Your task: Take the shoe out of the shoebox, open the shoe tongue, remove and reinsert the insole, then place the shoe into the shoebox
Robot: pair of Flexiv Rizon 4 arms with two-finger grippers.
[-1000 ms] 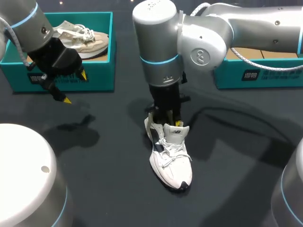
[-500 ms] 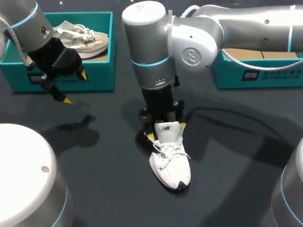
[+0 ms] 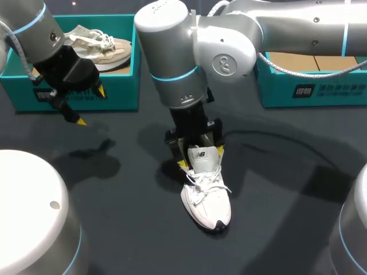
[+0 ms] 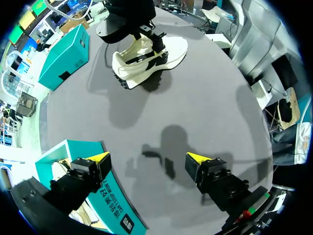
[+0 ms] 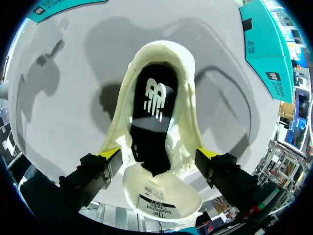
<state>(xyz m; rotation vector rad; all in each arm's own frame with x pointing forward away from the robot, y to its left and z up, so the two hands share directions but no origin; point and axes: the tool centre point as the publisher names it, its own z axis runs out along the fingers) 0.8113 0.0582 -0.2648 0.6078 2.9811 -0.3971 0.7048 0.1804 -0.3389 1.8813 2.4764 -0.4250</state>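
A dark grey table [image 3: 132, 229] spreads under everything. At its far left corner stands a teal box [image 3: 117, 86], open on top, and a beige sneaker [image 3: 100, 48] with white laces lies inside it

Pretty sure this is a robotics lab: a left arm [image 3: 34, 26] and a right arm [image 3: 229, 48], both grey with blue rings, lean over a plain dark desk [image 3: 287, 206], with one teal shoebox [image 3: 123, 86] and another teal box [image 3: 321, 89] at the back.
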